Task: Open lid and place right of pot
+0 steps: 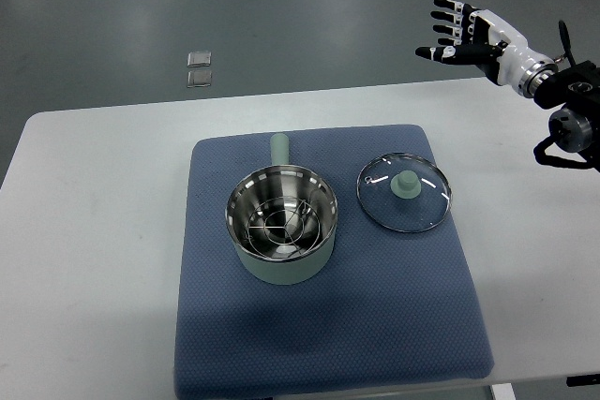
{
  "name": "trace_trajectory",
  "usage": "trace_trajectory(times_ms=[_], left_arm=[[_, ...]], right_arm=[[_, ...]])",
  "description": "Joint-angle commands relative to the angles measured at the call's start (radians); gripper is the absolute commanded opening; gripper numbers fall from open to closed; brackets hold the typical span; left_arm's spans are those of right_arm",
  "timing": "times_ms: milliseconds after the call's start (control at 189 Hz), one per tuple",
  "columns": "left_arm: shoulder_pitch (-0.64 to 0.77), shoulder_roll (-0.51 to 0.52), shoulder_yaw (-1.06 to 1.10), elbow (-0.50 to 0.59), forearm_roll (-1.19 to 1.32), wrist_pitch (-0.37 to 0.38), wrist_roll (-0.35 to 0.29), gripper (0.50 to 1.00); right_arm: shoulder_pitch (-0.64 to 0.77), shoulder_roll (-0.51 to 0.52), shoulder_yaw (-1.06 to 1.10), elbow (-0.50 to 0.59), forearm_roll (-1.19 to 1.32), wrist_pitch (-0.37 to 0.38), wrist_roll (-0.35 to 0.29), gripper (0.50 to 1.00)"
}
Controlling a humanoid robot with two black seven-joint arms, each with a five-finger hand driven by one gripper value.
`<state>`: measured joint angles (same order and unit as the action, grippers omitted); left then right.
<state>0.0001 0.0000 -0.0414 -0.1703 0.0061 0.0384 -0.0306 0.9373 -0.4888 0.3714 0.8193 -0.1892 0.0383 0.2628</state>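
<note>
Blue padded mat [375, 325] covers the middle of a white table [84, 231], and both task items rest on it. A pale green pot [281, 225] stands upright left of the mat's centre, uncovered, its shiny steel inside open to the camera. A wire rack [278, 225] sits down in the bottom of it. The pot's stubby green handle [279, 148] points toward the far edge of the mat.

To the right of the pot lies the glass lid [404, 193], flat on the mat with its metal rim all round and its pale green knob [405, 185] facing up. Lid and pot sit close together but do not touch; a narrow strip of blue shows between them.

Up in the top right corner the right robot hand [461, 33] hangs in the air beyond the far edge of the table, well apart from the lid. Its arm comes in from the picture's right edge. The black-tipped fingers [448, 14] are spread out and straight, holding nothing, pointing toward the left of the picture.

On the grey floor [281, 7] past the table, two small square plates [199, 68] lie one behind the other.
</note>
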Motion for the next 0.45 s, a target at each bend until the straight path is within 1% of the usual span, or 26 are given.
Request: trace_trajectory(times_ms=[0, 16, 53, 444], left_arm=[[0.000, 0.000, 0.000, 0.000, 0.000, 0.000, 0.000, 1.000], [0.000, 0.000, 0.000, 0.000, 0.000, 0.000, 0.000, 1.000], [0.000, 0.000, 0.000, 0.000, 0.000, 0.000, 0.000, 1.000], [0.000, 0.000, 0.000, 0.000, 0.000, 0.000, 0.000, 1.000]], right_arm=[[-0.028, 0.016, 0.000, 0.000, 0.135, -0.015, 0.003, 0.913], [-0.029, 0.018, 0.000, 0.000, 0.145, -0.015, 0.003, 0.913], [-0.035, 0.024, 0.001, 0.000, 0.168, -0.015, 0.006, 0.932], [-0.055, 0.030, 0.003, -0.020, 0.177, 0.000, 0.010, 0.932]])
